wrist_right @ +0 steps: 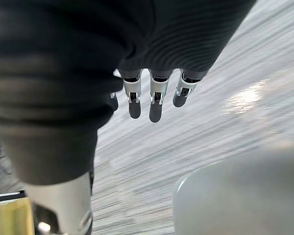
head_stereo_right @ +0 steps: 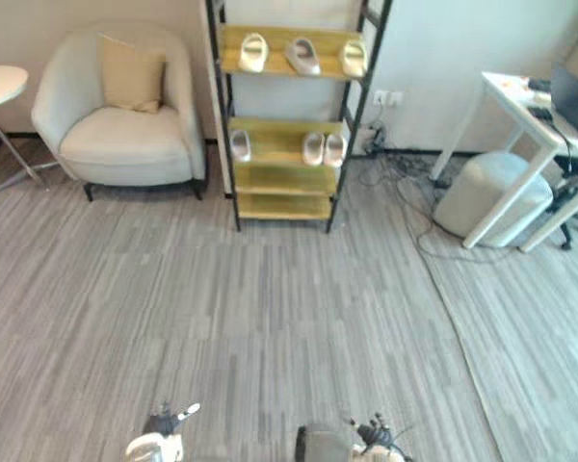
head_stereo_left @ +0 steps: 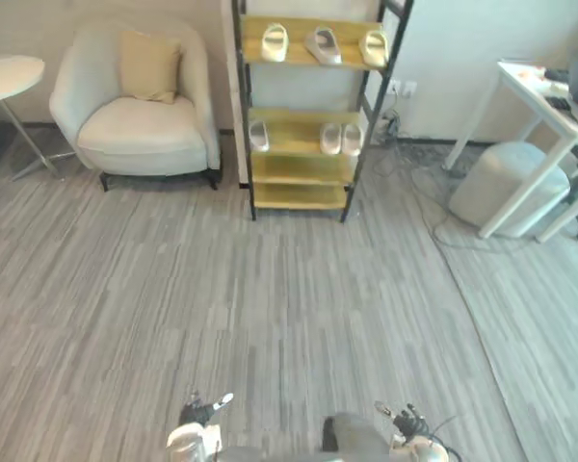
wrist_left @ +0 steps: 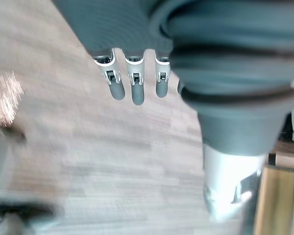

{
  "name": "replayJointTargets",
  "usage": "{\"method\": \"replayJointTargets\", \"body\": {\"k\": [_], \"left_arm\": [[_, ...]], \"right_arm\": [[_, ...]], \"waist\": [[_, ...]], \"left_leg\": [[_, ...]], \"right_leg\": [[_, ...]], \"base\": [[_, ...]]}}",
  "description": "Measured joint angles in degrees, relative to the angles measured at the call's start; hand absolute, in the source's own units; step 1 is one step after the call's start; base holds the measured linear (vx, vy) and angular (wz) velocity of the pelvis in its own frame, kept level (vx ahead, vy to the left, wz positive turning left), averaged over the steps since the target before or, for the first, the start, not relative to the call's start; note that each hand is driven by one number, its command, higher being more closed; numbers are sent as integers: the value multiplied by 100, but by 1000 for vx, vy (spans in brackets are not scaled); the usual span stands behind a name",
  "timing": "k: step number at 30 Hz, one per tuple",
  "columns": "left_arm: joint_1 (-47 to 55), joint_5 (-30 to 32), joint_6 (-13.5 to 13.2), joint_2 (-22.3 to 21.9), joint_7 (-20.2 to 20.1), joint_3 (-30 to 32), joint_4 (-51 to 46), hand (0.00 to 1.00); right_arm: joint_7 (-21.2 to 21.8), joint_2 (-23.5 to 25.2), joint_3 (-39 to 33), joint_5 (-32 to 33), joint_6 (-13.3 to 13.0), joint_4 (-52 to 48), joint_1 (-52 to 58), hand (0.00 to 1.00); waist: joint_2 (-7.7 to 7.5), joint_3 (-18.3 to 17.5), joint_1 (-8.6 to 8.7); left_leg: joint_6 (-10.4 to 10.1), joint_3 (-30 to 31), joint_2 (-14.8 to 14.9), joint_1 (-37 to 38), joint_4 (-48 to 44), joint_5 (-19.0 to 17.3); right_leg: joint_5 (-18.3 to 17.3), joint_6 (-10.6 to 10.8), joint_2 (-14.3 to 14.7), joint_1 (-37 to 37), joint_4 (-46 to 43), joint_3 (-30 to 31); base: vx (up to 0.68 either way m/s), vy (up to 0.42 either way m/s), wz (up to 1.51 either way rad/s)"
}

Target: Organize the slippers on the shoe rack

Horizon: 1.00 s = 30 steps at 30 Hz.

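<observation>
Soft, even light fills the room, bright enough that the grey plank floor [head_stereo_left: 270, 289] looks pale all over. Shadows are faint: a thin dark band under the armchair [head_stereo_left: 144, 125] and another at the foot of the shoe rack [head_stereo_left: 303, 106]. Past the right robot hand [wrist_right: 155, 105] a white glare patch sits on the floor, and another sparkles beside the left robot hand [wrist_left: 137, 88].
</observation>
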<state>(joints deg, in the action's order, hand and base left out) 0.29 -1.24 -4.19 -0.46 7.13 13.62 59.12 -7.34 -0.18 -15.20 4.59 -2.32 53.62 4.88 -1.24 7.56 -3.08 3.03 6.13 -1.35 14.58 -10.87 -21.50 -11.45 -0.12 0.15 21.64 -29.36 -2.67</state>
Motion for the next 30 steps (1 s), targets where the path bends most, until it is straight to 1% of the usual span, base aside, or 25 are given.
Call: {"method": "replayJointTargets", "body": {"k": [1,3,4,5,6,7,9,10,11,13,14,16,17,18,19,20,22,23,24,25,26,27,28,29,30], "left_arm": [[7,1,-2,-50,-2,16,17,0],[-3,6,2,-158,-10,39,20,0],[-6,10,5,-271,-7,70,23,0],[-22,22,21,-300,-8,103,18,0],[-22,32,25,-300,-19,106,-2,0],[-1,68,14,-266,-9,119,-16,0],[10,107,-1,-245,-8,115,-155,0],[21,108,-7,-232,-7,100,-246,0],[30,103,-16,-231,-12,89,-303,0],[31,98,-35,-257,-18,90,-388,0],[32,97,-43,-249,-21,88,-397,0],[57,98,-53,-250,-36,76,-411,0],[106,96,-54,-192,-54,69,-429,0],[165,99,-55,-98,-69,65,-423,0],[177,99,-53,-35,-76,64,-394,0],[199,93,-51,-8,-86,125,-380,0],[200,102,-50,8,-88,124,-355,0],[196,102,-41,19,-95,115,-329,0],[190,103,-40,9,-98,89,-300,0],[151,107,-38,11,-102,90,-213,0],[107,110,-28,28,-102,89,-136,0],[54,110,1,33,-101,76,-87,0],[48,112,1,52,-99,23,-57,0],[45,111,4,81,-100,-10,20,0],[46,112,5,84,-98,-5,33,0]], "right_arm": [[7,5,10,7,2,65,-37,0],[2,-88,15,-15,15,189,-158,0],[2,-166,17,-15,20,255,-243,0],[3,-215,29,-14,38,264,-254,0],[0,-228,58,-11,61,286,-242,0],[-9,-242,140,-1,66,307,-238,0],[-33,-203,159,19,67,348,-274,0],[-33,-174,204,40,70,356,-278,0],[-34,-136,224,45,71,356,-278,0],[-36,-18,190,51,73,341,-340,0],[-39,21,189,52,77,339,-344,0],[-39,24,226,52,82,346,-334,0],[-42,30,311,49,107,361,-312,0],[-43,59,440,46,123,363,-313,0],[-29,108,479,39,125,363,-321,0],[-19,199,477,24,131,362,-299,0],[6,306,481,-4,146,353,-273,0],[28,313,490,-13,148,354,-235,0],[48,291,489,-16,135,340,-218,0],[54,276,480,-19,114,332,-215,0],[57,260,470,-21,90,299,-215,0],[56,216,439,-19,64,168,-192,0],[52,202,406,-20,55,120,-174,0],[52,177,399,-21,38,116,-177,0],[53,169,387,-21,21,122,-172,0]], "waist": [[-15,-20,32],[199,-115,-20],[327,-42,-24],[396,-25,15],[424,-23,24],[406,26,-11],[426,91,-59],[405,98,-116],[399,96,-186],[387,113,-269],[375,121,-290],[381,116,-302],[306,92,-345],[249,17,-349],[136,-33,-349],[55,-54,-425],[32,-53,-477],[24,-51,-470],[38,-42,-466],[51,-28,-460],[49,-19,-446],[53,-14,-402],[53,-3,-374],[90,28,-311],[63,30,-297]], "left_leg": [[-72,142,33,86,-16,-44],[-177,257,271,-13,-265,-25],[-354,270,296,-72,-653,111],[-382,330,270,-261,-1241,311],[-447,383,193,-520,-2033,645],[-633,337,171,-1078,-3467,992],[-517,44,309,-1898,-4845,739],[-475,-65,321,-2283,-5008,604],[-455,-141,345,-2611,-4926,491],[-447,-329,369,-3068,-4193,247],[-452,-408,342,-3205,-3393,258],[-487,-402,282,-3279,-1971,567],[-457,-500,250,-3229,-1753,1242],[-363,-625,154,-3182,-1749,1365],[-268,-745,101,-3182,-1797,1200],[-170,-914,65,-3185,-1929,1075],[3,-1098,2,-2967,-1951,883],[95,-1155,-64,-2749,-1873,827],[234,-1159,-122,-2434,-1722,737],[256,-1142,-139,-2168,-1545,629],[270,-1138,-145,-2012,-1473,579],[250,-1089,-145,-1696,-1276,527],[253,-1028,-143,-1439,-1106,525],[251,-967,-118,-1114,-886,527],[251,-912,-94,-872,-684,525]], "right_leg": [[555,-31,23,21,37,6],[384,-198,149,-17,-36,-186],[272,-290,205,-179,-37,-298],[220,-334,265,-402,90,-342],[180,-333,301,-719,322,-320],[137,-371,322,-1249,727,-233],[90,-447,439,-1963,1189,-131],[52,-490,442,-2226,1367,-60],[25,-475,432,-2423,1528,20],[-115,-369,341,-2702,1706,135],[-275,-303,267,-2840,1734,172],[-596,-219,174,-3018,1710,183],[-790,-138,91,-3123,1666,291],[-877,-71,-4,-3194,1706,426],[-895,-63,-103,-3183,1725,530],[-875,-30,-180,-3185,1675,798],[-853,105,-293,-3125,1204,1075],[-805,347,-343,-3044,776,1106],[-665,747,-336,-2720,-165,1131],[-583,910,-298,-2345,-1123,1063],[-603,872,-300,-2097,-1659,945],[-701,695,-331,-1699,-2189,561],[-776,563,-371,-1521,-2227,258],[-865,399,-408,-1408,-1932,-100],[-901,315,-419,-1296,-1530,-336]], "base": [[583,-174,57],[532,-166,21],[562,-170,19],[654,-206,14],[506,-119,0],[580,-102,-11],[421,-43,-22],[347,-20,-32],[325,1,-39],[264,59,-34],[349,143,-11],[380,195,-2],[481,256,-10],[509,262,-23],[553,230,-42],[530,218,-49],[489,218,-34],[444,205,-24],[499,213,-29],[359,139,-27],[348,115,-14],[261,69,7],[326,46,25],[272,-8,33],[271,-24,35]]}}
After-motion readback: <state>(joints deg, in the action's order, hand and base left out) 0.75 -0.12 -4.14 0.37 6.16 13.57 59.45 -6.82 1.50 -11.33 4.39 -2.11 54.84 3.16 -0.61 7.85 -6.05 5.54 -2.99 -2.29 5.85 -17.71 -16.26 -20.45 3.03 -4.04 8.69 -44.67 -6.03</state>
